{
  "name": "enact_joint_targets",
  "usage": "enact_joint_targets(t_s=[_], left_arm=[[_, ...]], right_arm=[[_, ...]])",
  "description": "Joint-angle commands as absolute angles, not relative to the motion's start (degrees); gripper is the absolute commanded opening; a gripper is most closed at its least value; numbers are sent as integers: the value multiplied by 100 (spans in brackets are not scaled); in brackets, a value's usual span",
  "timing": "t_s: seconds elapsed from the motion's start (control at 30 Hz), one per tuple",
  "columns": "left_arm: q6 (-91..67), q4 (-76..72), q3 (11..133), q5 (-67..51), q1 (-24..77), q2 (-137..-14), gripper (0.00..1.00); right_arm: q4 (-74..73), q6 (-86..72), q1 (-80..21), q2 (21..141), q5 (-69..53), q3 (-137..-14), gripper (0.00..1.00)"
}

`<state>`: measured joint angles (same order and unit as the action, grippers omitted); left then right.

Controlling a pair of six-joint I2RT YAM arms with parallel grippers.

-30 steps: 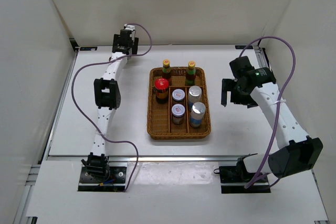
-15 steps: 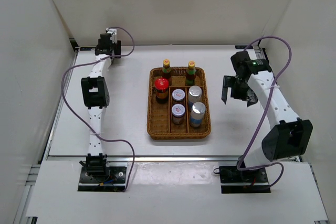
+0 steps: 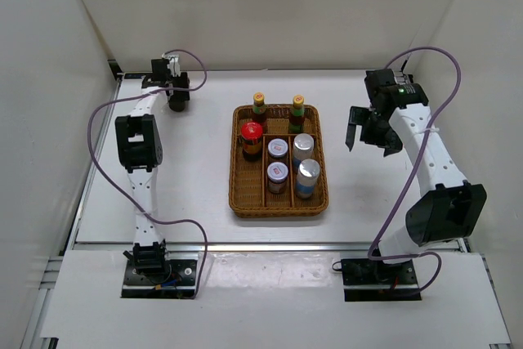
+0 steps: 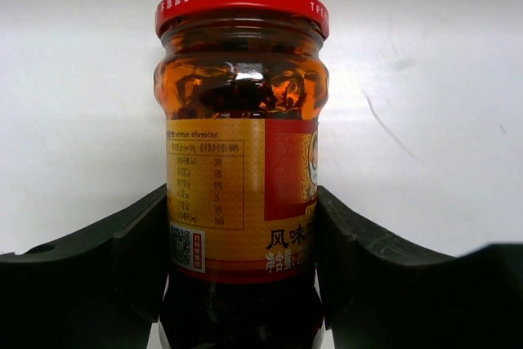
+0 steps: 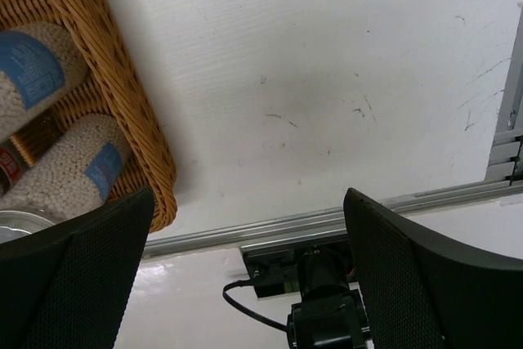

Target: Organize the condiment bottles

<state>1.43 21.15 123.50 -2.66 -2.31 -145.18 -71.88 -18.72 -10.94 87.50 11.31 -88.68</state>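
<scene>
My left gripper (image 3: pixel 176 97) is at the back left of the table, shut on a red-capped jar (image 4: pixel 241 79) with a yellow and red label. The jar stands upright between the fingers (image 4: pixel 122 259), well left of the wicker tray (image 3: pixel 239 194). In the tray stand two yellow-capped bottles (image 3: pixel 259 107), a second red-capped jar (image 3: pixel 252 138), two silver-lidded brown jars (image 3: pixel 277 149) and two blue-white-labelled jars (image 3: pixel 307 176). My right gripper (image 3: pixel 368 132) hangs open to the right of the tray with nothing between its fingers (image 5: pixel 433 275).
White walls close in the table at the back and both sides. The right wrist view shows the tray's corner (image 5: pixel 122 96), a metal rail (image 5: pixel 327 222) at the near edge and the right arm's base (image 5: pixel 323 284).
My left gripper has swung left along the back of the table, come down and shut on the red-capped jar. My right arm has drawn slightly back, its gripper still open.
</scene>
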Motion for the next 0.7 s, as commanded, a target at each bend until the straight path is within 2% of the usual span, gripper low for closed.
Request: enact_joint_targets(t_s=[0.0, 0.07, 0.2, 0.37, 0.67], left_arm=[[-245, 2558, 11822, -869, -220, -13538, 11], [-316, 2471, 11638, -1263, -220, -13290, 11], [-490, 2006, 10806, -1266, -105, -12588, 11], [-966, 241, 9257, -1266, -105, -11269, 11], [-1028, 227, 8043, -2470, -53, -10294, 11]], right_arm=[[-7040, -1775, -1072, 8798, 1116, -9167, 99], [-6987, -1775, -1072, 8798, 1168, -9237, 99], [-6864, -1775, -1072, 8798, 1169, -9342, 99], [-6812, -1775, -1072, 8596, 1169, -9272, 99], [-6812, -1828, -1072, 8279, 940, -8947, 99]])
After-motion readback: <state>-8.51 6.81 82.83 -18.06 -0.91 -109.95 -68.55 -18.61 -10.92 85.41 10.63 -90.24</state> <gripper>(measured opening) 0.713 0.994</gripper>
